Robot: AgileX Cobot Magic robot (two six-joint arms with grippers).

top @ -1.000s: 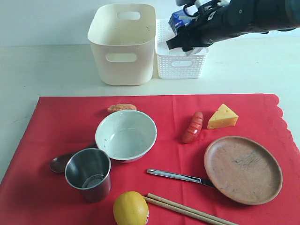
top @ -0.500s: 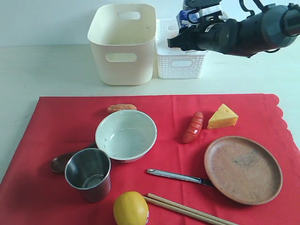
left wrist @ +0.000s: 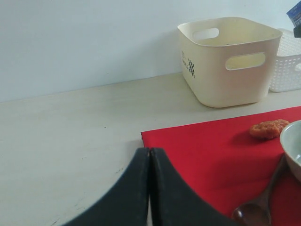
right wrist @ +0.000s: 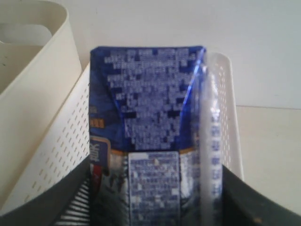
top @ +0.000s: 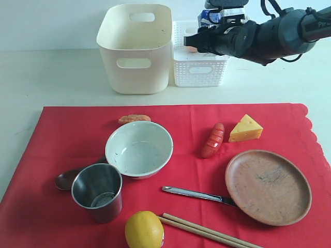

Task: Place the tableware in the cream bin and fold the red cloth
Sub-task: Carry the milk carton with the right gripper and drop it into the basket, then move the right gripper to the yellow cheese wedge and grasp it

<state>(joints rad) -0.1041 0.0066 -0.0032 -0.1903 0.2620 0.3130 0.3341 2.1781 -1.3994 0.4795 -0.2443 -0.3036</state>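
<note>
On the red cloth [top: 62, 134], spread flat over the pale table [top: 51, 77], lie seven pieces of tableware. There is one pale green-white bowl [top: 138, 150] and one steel cup [top: 98, 192], upright just in front of the bowl to its left. One dark spoon [top: 67, 179] sits left of the cup, its handle running behind the cup. One round wooden plate [top: 268, 186] lies on the right. One silver knife [top: 191, 194] lies between bowl and plate, its handle end meeting the plate's rim. Two wooden chopsticks [top: 207, 231] lie side by side at the near edge.

Four toy foods share the cloth:
- one lemon [top: 144, 230], right beside the chopstick tips
- one red sausage [top: 212, 140]
- one cheese wedge [top: 246, 129], next to the sausage
- one orange fried piece [top: 134, 119], behind the bowl

Beyond the cloth's far edge stand two containers. One is the tall cream bin [top: 134, 67]. The other is a lower white lattice basket [top: 201, 70], just beside it on the right.

The right gripper [right wrist: 153, 188] hangs over the lattice basket, its two dark fingers clamped on the sides of one blue milk carton [right wrist: 146, 94], which stands upright between them.

The left gripper [left wrist: 149, 188] hovers off the cloth's near left side. Its two jaws are pressed together with nothing between them.
</note>
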